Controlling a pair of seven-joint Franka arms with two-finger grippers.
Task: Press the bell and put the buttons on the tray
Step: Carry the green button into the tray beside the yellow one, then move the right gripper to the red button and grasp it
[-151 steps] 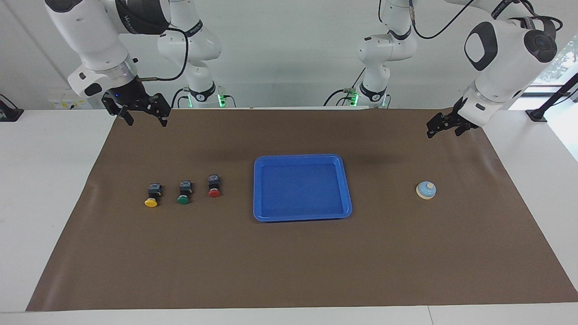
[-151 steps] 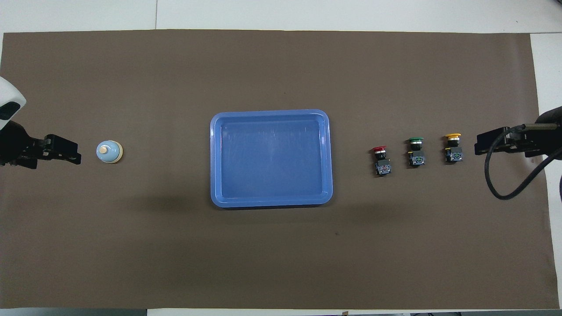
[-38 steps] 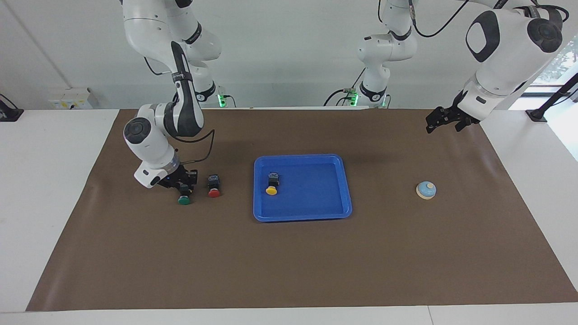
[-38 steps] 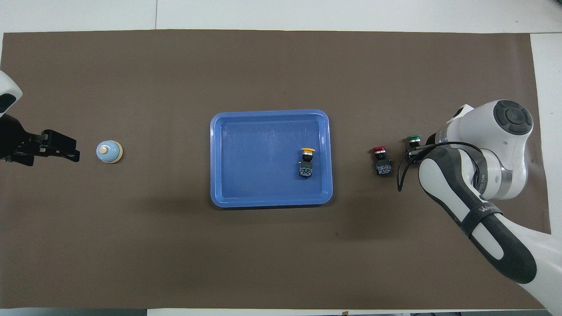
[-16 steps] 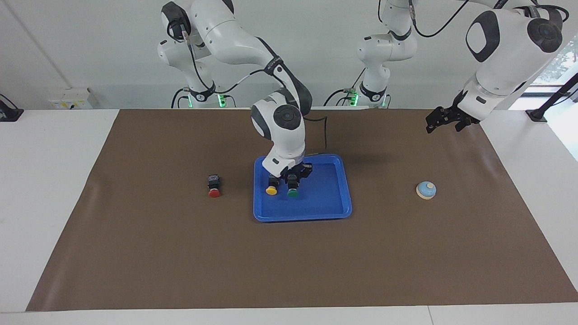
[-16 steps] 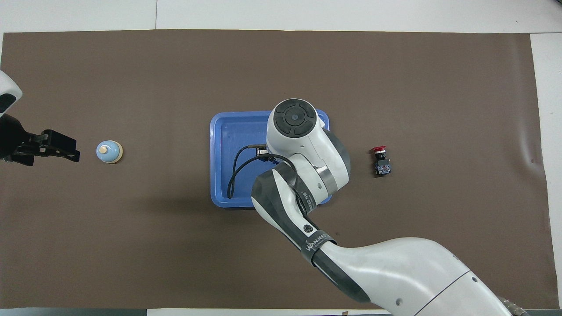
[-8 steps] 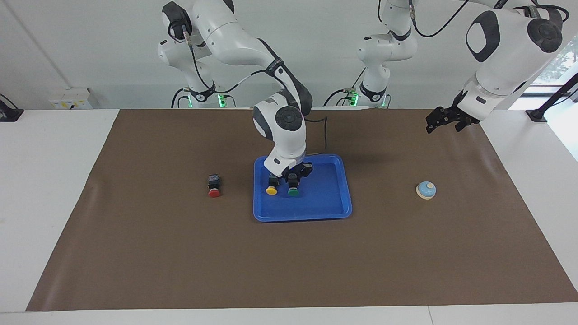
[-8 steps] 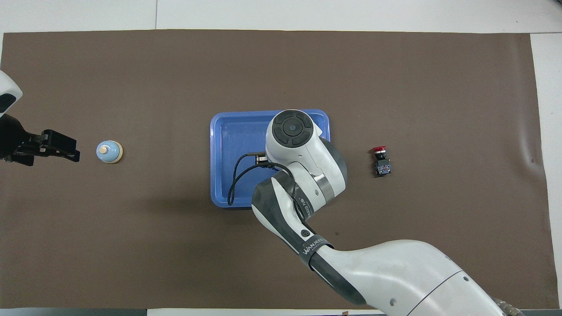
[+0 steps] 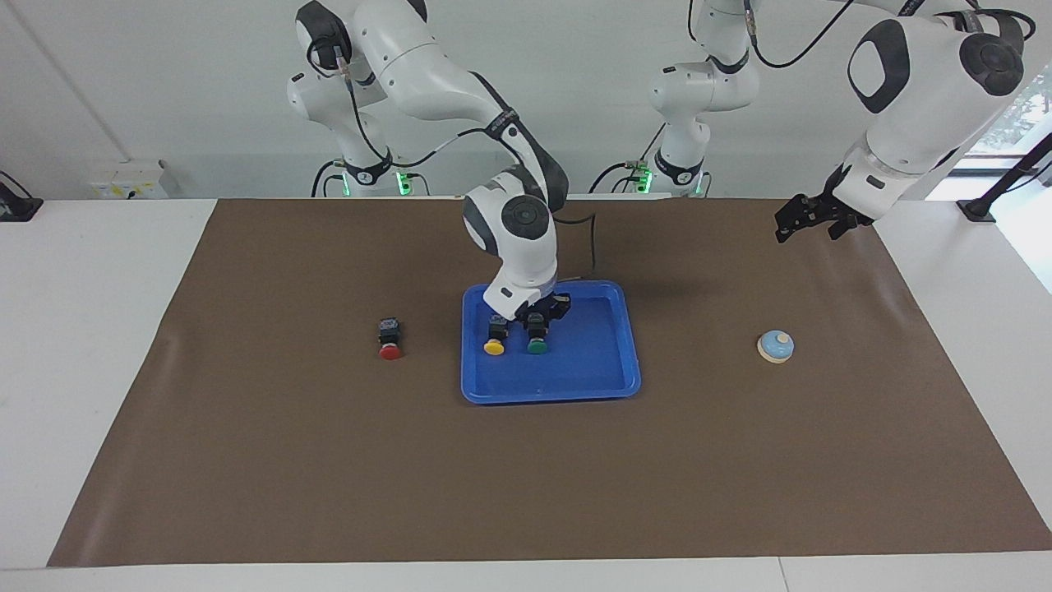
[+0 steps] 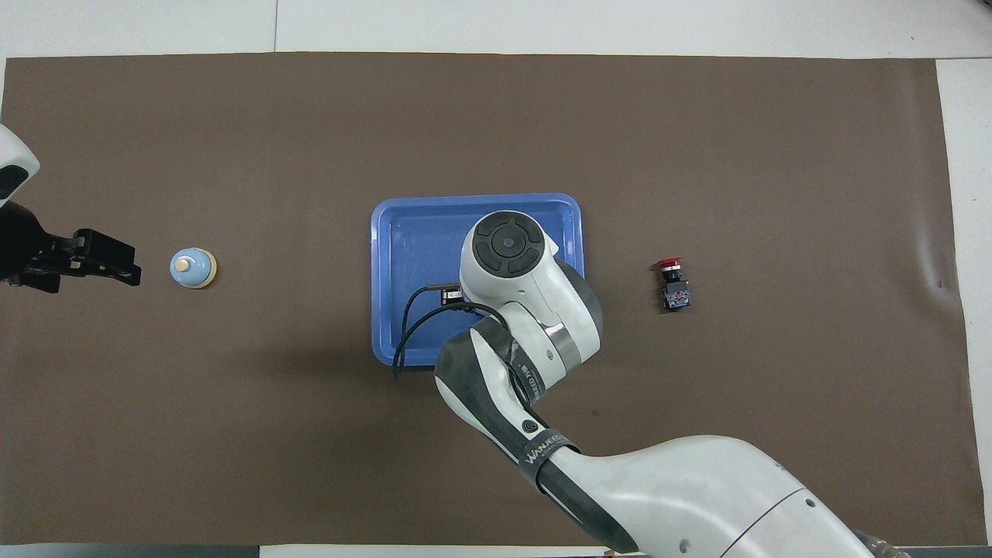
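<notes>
**Two buttons in the blue, red one waiting**

Mid-frame in the facing view, the right end effector [image 9: 537,322] sits low over the green button [image 9: 537,346], right down on its black body. Whether it is clamped on it or has let go, I cannot tell. The green button lies on its side in the tray [image 9: 551,394], with the yellow button [image 9: 494,345] just beside it. Both caps point away from the robots, and their long axes run nearer-to-farther.

Moving out along the tabletop [image 9: 329,460], the red button [image 9: 389,339] lies well apart from the tray, toward the right arm's end. It rests the same way, cap away from the robots and body toward them. It sits level with the tray's middle, so I judge the next fetch to be a sideways reach for the right arm, which is clearly the nearer one.

At the other end lies the bell [image 9: 775,346], knob up, not yet dealt with by the look of it. In the frame's upper corner the left end effector [image 9: 805,230] waits, wide open and empty, and is the nearer one to the bell.
</notes>
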